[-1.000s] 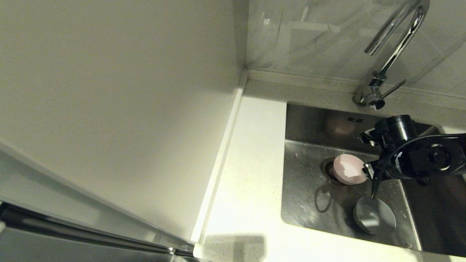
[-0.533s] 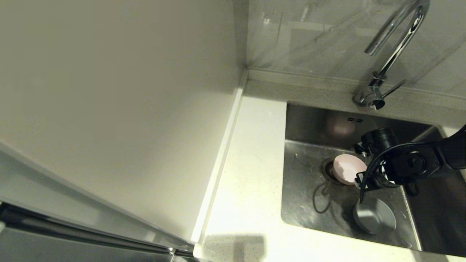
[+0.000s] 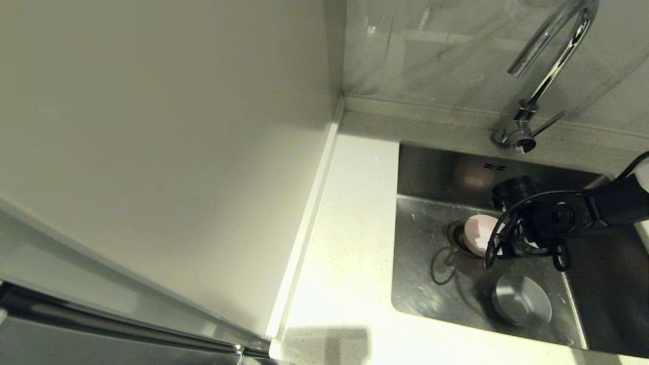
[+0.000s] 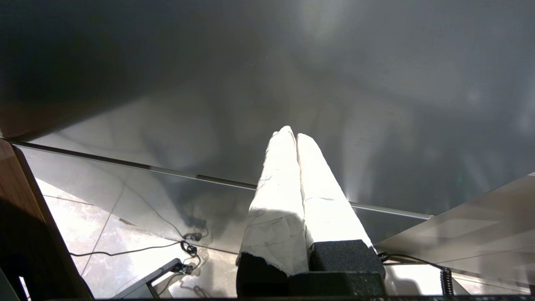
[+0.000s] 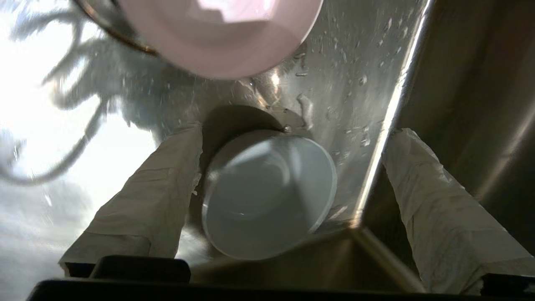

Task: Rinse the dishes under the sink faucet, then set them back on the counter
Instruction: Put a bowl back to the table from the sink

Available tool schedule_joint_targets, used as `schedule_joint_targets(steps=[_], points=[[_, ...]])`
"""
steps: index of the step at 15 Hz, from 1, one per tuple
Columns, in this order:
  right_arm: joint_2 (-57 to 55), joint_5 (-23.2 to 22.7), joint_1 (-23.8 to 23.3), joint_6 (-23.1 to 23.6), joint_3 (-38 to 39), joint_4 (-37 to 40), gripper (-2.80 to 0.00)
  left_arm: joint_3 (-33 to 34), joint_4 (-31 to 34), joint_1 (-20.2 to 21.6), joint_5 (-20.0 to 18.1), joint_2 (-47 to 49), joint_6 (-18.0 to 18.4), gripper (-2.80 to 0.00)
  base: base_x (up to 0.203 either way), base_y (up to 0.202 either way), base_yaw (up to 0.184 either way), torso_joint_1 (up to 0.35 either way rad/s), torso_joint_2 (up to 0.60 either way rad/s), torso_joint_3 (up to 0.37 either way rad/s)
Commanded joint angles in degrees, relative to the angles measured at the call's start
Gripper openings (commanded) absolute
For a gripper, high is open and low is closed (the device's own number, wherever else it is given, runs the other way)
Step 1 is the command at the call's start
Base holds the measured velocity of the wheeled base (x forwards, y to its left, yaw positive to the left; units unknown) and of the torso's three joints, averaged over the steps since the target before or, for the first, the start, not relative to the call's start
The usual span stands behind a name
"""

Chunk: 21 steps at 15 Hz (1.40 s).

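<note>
head view looks steeply down at counter (image 3: 350, 243) and sink (image 3: 431, 284). right wrist view sits close inside the sink; both share the blue-white bowl (image 3: 522, 304) (image 5: 267, 196). left wrist view faces a glossy grey panel.

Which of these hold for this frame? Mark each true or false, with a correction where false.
1. Both bowls are in the sink. True: the pink bowl lies by the drain, the grey bowl nearer the front.
2. The right gripper is shut on the pink bowl. False: it is open and holds nothing, its fingers on either side of the grey bowl.
3. Water runs from the faucet. False: no stream shows.
4. The left gripper is shut, away from the sink. True.
5. A bowl stands on the counter. False: no dish shows on it.
</note>
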<state>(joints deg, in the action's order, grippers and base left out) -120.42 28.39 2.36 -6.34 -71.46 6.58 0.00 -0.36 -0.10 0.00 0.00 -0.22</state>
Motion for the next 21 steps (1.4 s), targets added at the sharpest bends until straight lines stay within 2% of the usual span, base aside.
schedule_joint_targets(steps=[1, 7, 10, 11, 20, 21], points=[[-4.04, 0.71, 0.05, -4.0, -3.55, 1.53, 0.0, 0.18, 0.01, 0.01, 0.0, 0.0, -0.04, -2.8, 0.0, 0.0, 0.0, 0.0, 0.0, 0.0], [-12.24, 1.9, 0.09, -20.32, -20.17, 15.56, 0.0, 0.18, 0.01, 0.01, 0.0, 0.0, -0.04, -2.8, 0.0, 0.0, 0.0, 0.0, 0.0, 0.0], [-15.64, 9.42, 0.02, -23.84, -21.87, 15.6, 0.0, 0.18, -0.08, 0.01, 0.0, 0.0, -0.04, -2.8, 0.0, 0.0, 0.0, 0.0, 0.0, 0.0], [-16.23, 10.05, 0.01, -25.28, -22.52, 15.57, 0.0, 0.18, -0.04, 0.01, 0.0, 0.0, -0.04, -2.8, 0.0, 0.0, 0.0, 0.0, 0.0, 0.0], [-22.04, 9.97, 0.1, -29.3, -28.91, 15.48, 0.0, 0.1, -0.07, 0.01, 0.05, 0.0, -0.04, -2.8, 0.0, 0.0, 0.0, 0.0, 0.0, 0.0], [-22.4, 9.85, 0.08, -29.78, -28.91, 15.48, -2.8, 0.18, -0.02, 0.01, 0.0, 0.0, -0.04, -2.8, 0.0, 0.0, 0.0, 0.0, 0.0, 0.0]])
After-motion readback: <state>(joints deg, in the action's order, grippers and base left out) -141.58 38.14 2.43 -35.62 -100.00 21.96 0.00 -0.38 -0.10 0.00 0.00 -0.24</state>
